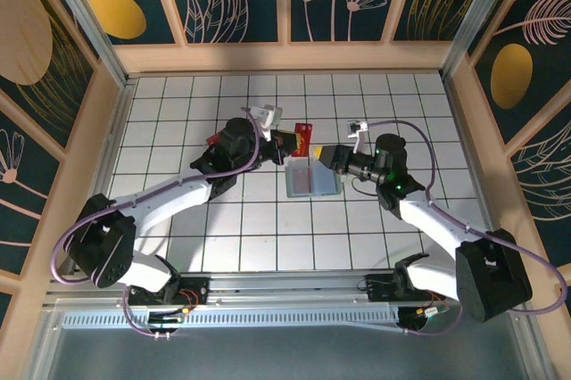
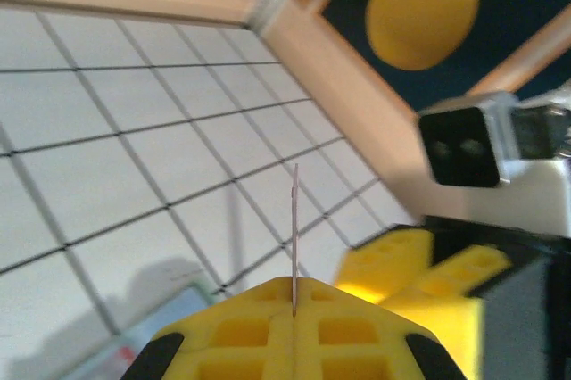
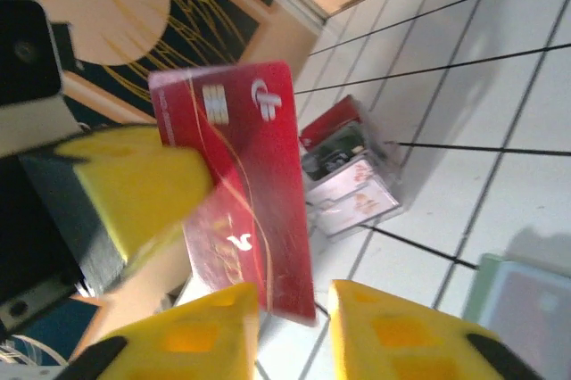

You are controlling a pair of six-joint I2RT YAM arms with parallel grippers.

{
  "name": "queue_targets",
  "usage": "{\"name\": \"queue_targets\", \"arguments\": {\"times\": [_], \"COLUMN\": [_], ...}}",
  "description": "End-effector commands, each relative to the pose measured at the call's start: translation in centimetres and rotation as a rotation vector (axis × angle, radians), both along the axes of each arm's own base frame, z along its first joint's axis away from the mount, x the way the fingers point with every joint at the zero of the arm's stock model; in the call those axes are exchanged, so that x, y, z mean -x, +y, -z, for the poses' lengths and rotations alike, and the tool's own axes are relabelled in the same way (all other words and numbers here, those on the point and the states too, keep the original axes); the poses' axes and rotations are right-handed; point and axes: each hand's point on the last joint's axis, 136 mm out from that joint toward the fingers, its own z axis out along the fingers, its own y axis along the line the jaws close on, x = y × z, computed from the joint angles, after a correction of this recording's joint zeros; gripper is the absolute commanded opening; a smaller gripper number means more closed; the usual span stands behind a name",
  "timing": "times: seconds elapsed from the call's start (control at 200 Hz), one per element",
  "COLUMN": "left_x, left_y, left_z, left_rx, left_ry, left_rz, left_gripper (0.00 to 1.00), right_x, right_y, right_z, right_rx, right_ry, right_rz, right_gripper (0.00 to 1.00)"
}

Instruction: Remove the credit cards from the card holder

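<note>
A red credit card [image 3: 241,210] hangs in the air over the table, and my left gripper [image 2: 294,286] is shut on it. From the left wrist the card [image 2: 295,219] shows edge-on between the yellow fingers. My right gripper [image 3: 294,309] is open, its jaws parted, with the card's lower corner in the gap against the left finger. From above, both grippers meet at the card [image 1: 303,136], left gripper [image 1: 285,142] and right gripper [image 1: 323,155]. The pale blue-green card holder [image 1: 312,180] lies open on the tiles just below them.
A clear box [image 3: 350,175] with red-and-white contents sits on the tiles behind the card. Wooden walls [image 1: 285,57] ring the white grid table [image 1: 268,228]. The card holder's corner [image 3: 526,309] lies at the lower right under my right gripper.
</note>
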Motion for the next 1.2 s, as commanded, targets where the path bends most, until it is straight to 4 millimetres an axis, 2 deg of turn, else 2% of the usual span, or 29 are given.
{"name": "queue_targets", "arguments": {"times": [0.0, 0.02, 0.03, 0.05, 0.195, 0.35, 0.606, 0.851, 1.031, 1.196], "left_x": [-1.5, -1.6, -2.0, -2.3, -4.4, -6.7, -8.8, -9.9, -10.0, -9.9], "left_y": [3.6, 4.1, 4.2, 4.6, 8.3, 12.4, 16.9, 18.7, 19.6, 20.4], "left_z": [1.8, 2.2, 1.4, 1.3, 3.0, 3.6, 5.2, 5.9, 6.3, 7.5], "left_rx": [-0.265, -0.295, -0.297, -0.322, -0.558, -0.726, -0.987, -1.086, -1.12, -1.137], "left_ry": [-0.092, -0.096, -0.114, -0.128, -0.169, -0.194, -0.213, -0.219, -0.209, -0.183], "left_rz": [-0.068, -0.068, -0.071, -0.076, -0.113, -0.167, -0.177, -0.118, -0.084, -0.063], "left_gripper": [0.0, 0.0, 0.0, 0.0, 0.0, 0.0, 0.0, 0.0, 0.0, 0.0], "right_x": [-0.9, -0.9, -0.9, -1.0, -1.5, -1.8, -2.0, -2.1, -2.1, -2.2], "right_y": [-1.4, -1.6, -1.7, -1.8, -3.2, -4.6, -6.8, -7.8, -8.3, -8.4], "right_z": [-0.8, -0.6, -0.5, -0.5, -0.3, -0.3, -0.4, -0.4, -0.2, -0.1], "right_rx": [0.07, 0.078, 0.082, 0.088, 0.131, 0.167, 0.22, 0.25, 0.257, 0.253], "right_ry": [-0.048, -0.044, -0.042, -0.044, -0.035, -0.036, -0.04, -0.039, -0.03, -0.022], "right_rz": [0.099, 0.112, 0.117, 0.126, 0.21, 0.294, 0.411, 0.46, 0.484, 0.494], "right_gripper": [0.37, 0.38, 0.38, 0.39, 0.42, 0.46, 0.54, 0.59, 0.61, 0.63]}}
